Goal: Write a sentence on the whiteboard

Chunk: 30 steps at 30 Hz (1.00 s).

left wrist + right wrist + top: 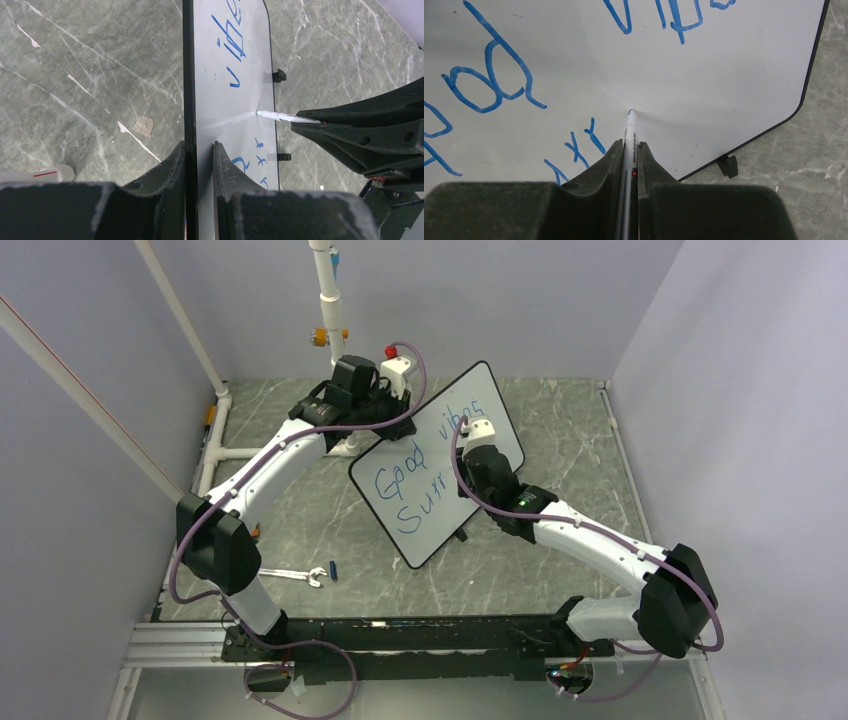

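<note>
The whiteboard (440, 502) stands tilted on its edge in the middle of the table. Blue lettering (420, 452) on it reads "Good vibes", with a scrawled "Surr" line (418, 504) beneath. My left gripper (388, 403) is shut on the board's far upper edge; in the left wrist view its fingers (223, 165) clamp the board (231, 55) edge-on. My right gripper (482, 436) is shut on a white marker (631, 131), whose tip touches the board (724, 65) right of the last scrawled letters (583, 142). The marker also shows in the left wrist view (286, 117).
A wrench (298, 575) and a small blue cap (332, 569) lie on the table near the left arm's base. A white pipe frame (330, 300) stands at the back. A white cylinder (50, 173) lies beside the left fingers. The board's black foot (728, 165) rests on the table.
</note>
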Available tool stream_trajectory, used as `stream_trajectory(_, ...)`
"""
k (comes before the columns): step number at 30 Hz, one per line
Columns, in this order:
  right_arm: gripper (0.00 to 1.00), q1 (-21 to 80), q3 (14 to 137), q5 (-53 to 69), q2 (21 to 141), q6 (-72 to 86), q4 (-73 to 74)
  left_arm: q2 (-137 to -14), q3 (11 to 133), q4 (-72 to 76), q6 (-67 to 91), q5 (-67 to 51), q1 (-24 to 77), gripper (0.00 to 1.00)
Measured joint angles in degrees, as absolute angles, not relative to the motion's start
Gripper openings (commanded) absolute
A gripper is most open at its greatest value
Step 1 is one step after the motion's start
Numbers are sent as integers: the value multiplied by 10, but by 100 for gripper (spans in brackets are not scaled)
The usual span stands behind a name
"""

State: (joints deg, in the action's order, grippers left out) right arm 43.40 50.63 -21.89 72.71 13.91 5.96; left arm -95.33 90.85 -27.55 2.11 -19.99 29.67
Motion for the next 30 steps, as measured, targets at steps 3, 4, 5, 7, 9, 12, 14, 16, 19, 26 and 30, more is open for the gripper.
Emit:
stream_trajectory(3, 0, 433, 506, -214, 727, 139, 59, -953, 908, -277, 21, -199, 296, 0)
stream_trajectory(4, 0, 433, 506, -211, 727, 139, 59, -953, 908, -277, 21, -199, 296, 0)
stream_trajectory(5, 0, 432, 506, -210, 727, 139, 59, -953, 908, -277, 21, -198, 296, 0)
stream_trajectory(7, 0, 431, 506, -206, 727, 139, 59, -953, 908, -277, 21, -198, 296, 0)
stream_trajectory(9, 0, 430, 506, -204, 727, 139, 57, -953, 908, -277, 21, -198, 296, 0)
stream_trajectory(12, 0, 429, 502, -200, 726, 139, 51, -953, 908, -278, 21, -196, 295, 0)
stream_trajectory(14, 0, 428, 498, -197, 725, 139, 47, -953, 908, -279, 21, -196, 295, 0)
stream_trajectory(16, 0, 428, 495, -191, 723, 139, 44, -953, 908, -281, 21, -196, 295, 0)
stream_trajectory(19, 0, 428, 486, -183, 717, 139, 38, -953, 908, -281, 21, -196, 294, 0)
stream_trajectory(26, 0, 428, 460, -163, 701, 140, 23, -953, 908, -281, 21, -196, 294, 0)
stream_trajectory(30, 0, 428, 448, -159, 695, 141, 19, -953, 908, -281, 21, -196, 294, 0)
